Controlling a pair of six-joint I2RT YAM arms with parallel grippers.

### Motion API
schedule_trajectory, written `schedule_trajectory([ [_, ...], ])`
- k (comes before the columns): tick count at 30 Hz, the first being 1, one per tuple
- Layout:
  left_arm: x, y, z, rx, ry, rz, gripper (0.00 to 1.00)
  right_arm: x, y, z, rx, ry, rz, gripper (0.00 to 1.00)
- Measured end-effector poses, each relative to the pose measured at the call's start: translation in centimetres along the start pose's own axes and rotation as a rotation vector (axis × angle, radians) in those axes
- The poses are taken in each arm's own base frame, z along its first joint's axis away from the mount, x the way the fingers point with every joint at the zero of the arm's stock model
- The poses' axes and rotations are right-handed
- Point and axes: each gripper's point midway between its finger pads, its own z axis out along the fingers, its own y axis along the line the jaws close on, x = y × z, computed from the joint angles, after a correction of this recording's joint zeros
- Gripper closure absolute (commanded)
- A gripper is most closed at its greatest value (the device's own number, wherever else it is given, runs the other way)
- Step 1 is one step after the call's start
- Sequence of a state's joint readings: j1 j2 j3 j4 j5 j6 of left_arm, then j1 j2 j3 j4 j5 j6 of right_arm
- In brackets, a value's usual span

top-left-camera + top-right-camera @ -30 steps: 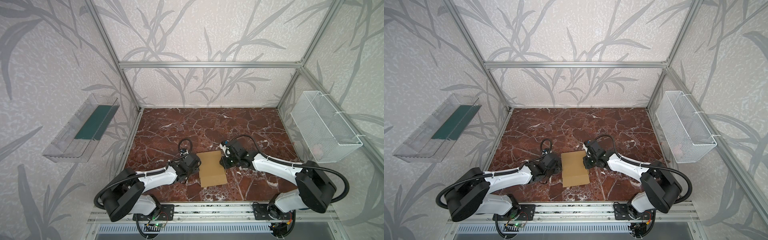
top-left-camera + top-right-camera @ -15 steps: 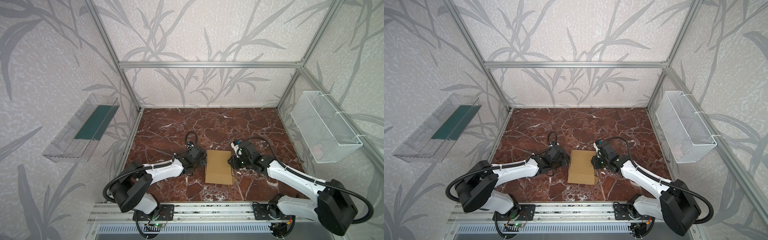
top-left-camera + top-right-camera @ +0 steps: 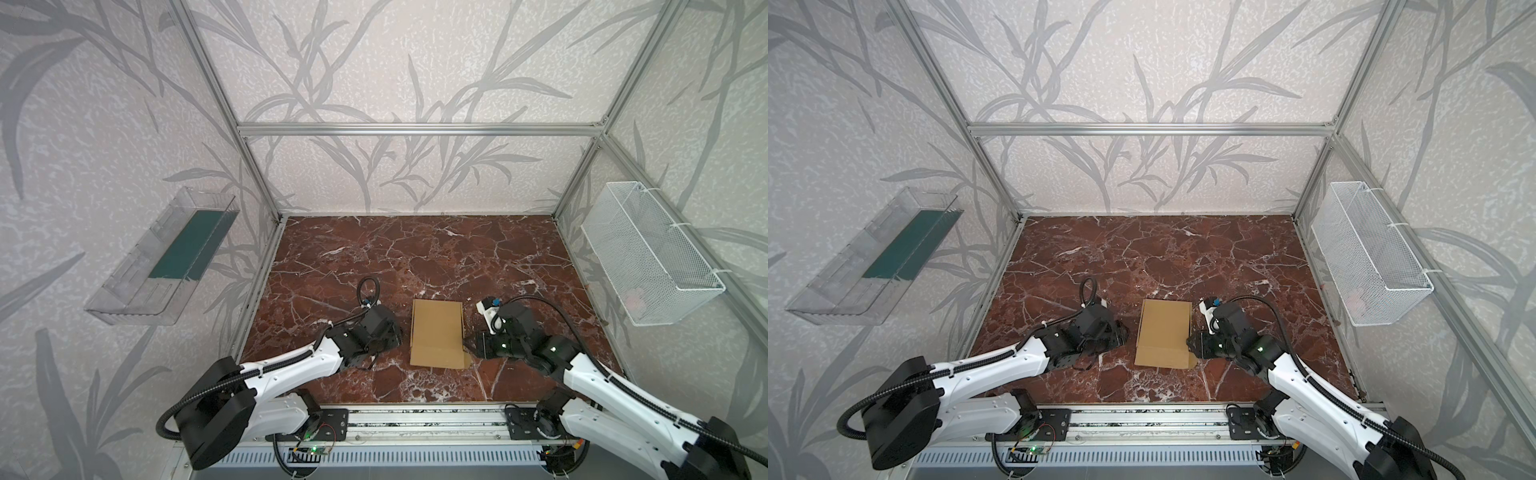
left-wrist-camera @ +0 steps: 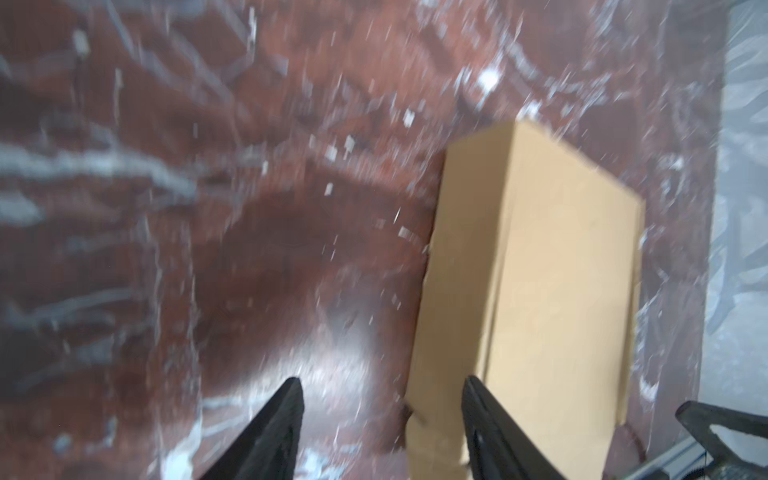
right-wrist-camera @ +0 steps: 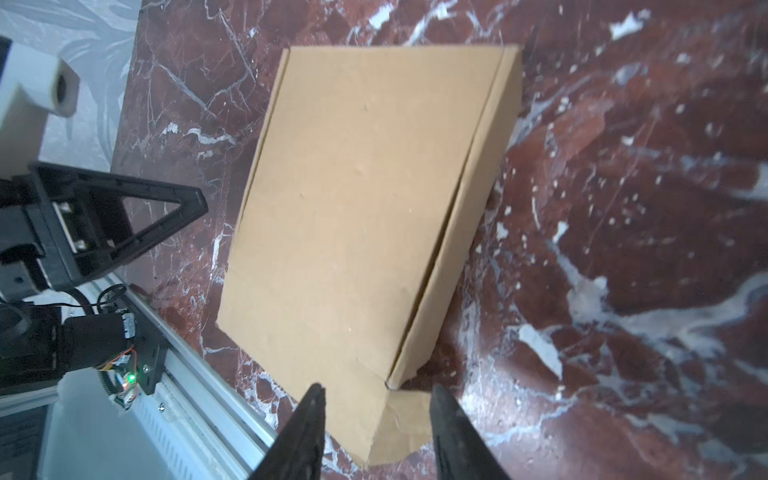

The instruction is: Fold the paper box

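The paper box [image 3: 437, 332] [image 3: 1165, 332] is a shallow tan cardboard mailer lying flat on the marble floor, lid down. A small flap [image 5: 409, 419] sticks out at its near right corner. My left gripper [image 3: 395, 337] [image 3: 1122, 334] stands open just left of the box. In the left wrist view the left gripper [image 4: 380, 384] has the box [image 4: 532, 270] beside one finger. My right gripper [image 3: 469, 347] [image 3: 1190, 345] [image 5: 376, 392] is open at that near right corner of the box [image 5: 357, 199], its jaws either side of the flap and holding nothing.
A clear plastic tray [image 3: 166, 257] with a green sheet hangs on the left wall. A white wire basket [image 3: 648, 257] hangs on the right wall. An aluminium rail [image 3: 415, 415] runs along the front edge, close to the box.
The box slid a little to the right. The left gripper has come off its left edge. The right gripper's jaws have opened wider and moved to the box's near right corner.
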State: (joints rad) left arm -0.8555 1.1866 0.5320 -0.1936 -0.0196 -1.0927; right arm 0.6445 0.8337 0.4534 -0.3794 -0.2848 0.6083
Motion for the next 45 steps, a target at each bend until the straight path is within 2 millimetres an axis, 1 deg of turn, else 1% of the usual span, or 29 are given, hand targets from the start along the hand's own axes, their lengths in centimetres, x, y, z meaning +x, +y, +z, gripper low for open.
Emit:
schedule_trajectory([
  [2, 1.1, -0.1, -0.2, 0.011, 0.02, 0.0, 0.38, 1.0, 0.3, 0.1, -0.014, 0.022, 0.009, 0.57],
  [5, 2.1, -0.9, -0.7, 0.049, 0.032, -0.003, 0.38, 2.1, 0.5, 0.4, -0.026, 0.046, 0.018, 0.58],
  [9, 2.8, -1.9, -0.9, 0.096, 0.039, -0.017, 0.4, 3.2, -0.1, 0.9, -0.017, 0.069, 0.049, 0.59],
  [12, 3.4, -2.0, -0.6, 0.118, 0.048, -0.031, 0.42, 3.9, -0.5, 1.2, -0.003, 0.083, 0.063, 0.6],
  [15, 4.1, -2.0, 0.0, 0.117, 0.065, -0.038, 0.43, 4.0, -0.6, 1.4, -0.003, 0.083, 0.074, 0.62],
  [18, 4.4, -2.4, 0.3, 0.13, 0.077, -0.04, 0.44, 3.9, -0.4, 1.8, -0.004, 0.082, 0.076, 0.64],
  [26, 4.6, -3.8, 0.2, 0.187, 0.076, -0.057, 0.45, 3.7, 0.1, 2.1, -0.017, 0.076, 0.073, 0.68],
  [30, 5.0, -4.0, 0.2, 0.206, 0.083, -0.067, 0.47, 3.7, 0.1, 2.2, -0.021, 0.071, 0.078, 0.7],
  [37, 5.9, -4.4, 0.6, 0.224, 0.099, -0.077, 0.48, 3.7, 0.1, 2.4, -0.023, 0.07, 0.083, 0.7],
  [45, 6.1, -4.8, 0.6, 0.244, 0.095, -0.088, 0.5, 3.9, -0.2, 2.6, -0.021, 0.072, 0.092, 0.7],
])
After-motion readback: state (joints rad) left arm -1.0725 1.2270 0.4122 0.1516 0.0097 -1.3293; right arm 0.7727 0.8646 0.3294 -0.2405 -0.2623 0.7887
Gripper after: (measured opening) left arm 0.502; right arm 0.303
